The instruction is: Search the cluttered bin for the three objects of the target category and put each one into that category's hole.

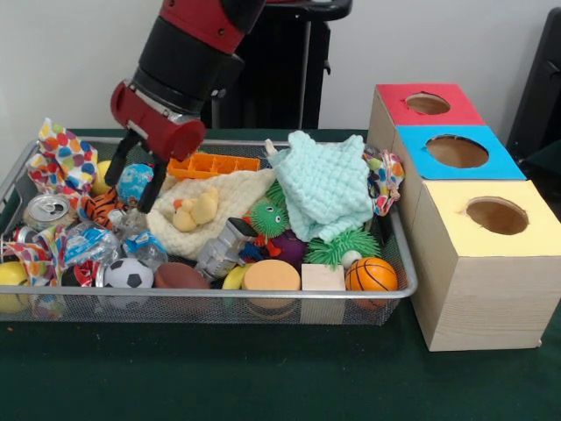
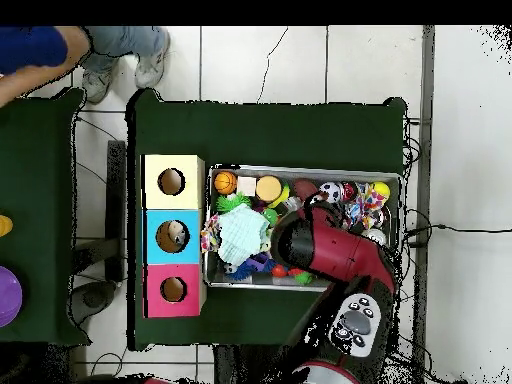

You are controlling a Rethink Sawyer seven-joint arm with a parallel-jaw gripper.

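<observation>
The silver wire-mesh bin (image 1: 263, 296) is full of toys, cloths and wrappers; it also shows in the overhead view (image 2: 300, 169). My gripper (image 1: 128, 195) hangs low over the bin's left part, tilted, with its black fingers (image 1: 151, 189) spread on either side of a small blue-and-white ball (image 1: 134, 181). I cannot tell if they touch it. The red-topped box's round hole (image 1: 427, 103) is at the far right, behind the blue-topped and yellow-topped boxes. In the overhead view the red box's hole (image 2: 173, 290) is at the lower left, and the arm covers the bin's middle.
A mint knitted cloth (image 1: 329, 184), cream cloth with a yellow duck (image 1: 197, 210), orange tray (image 1: 210, 164), soccer ball (image 1: 129, 274), brown football (image 1: 180, 276), basketball (image 1: 370, 274), tin can (image 1: 48, 210) and crinkly wrappers fill the bin. A person's sleeve (image 2: 35, 45) shows at top left.
</observation>
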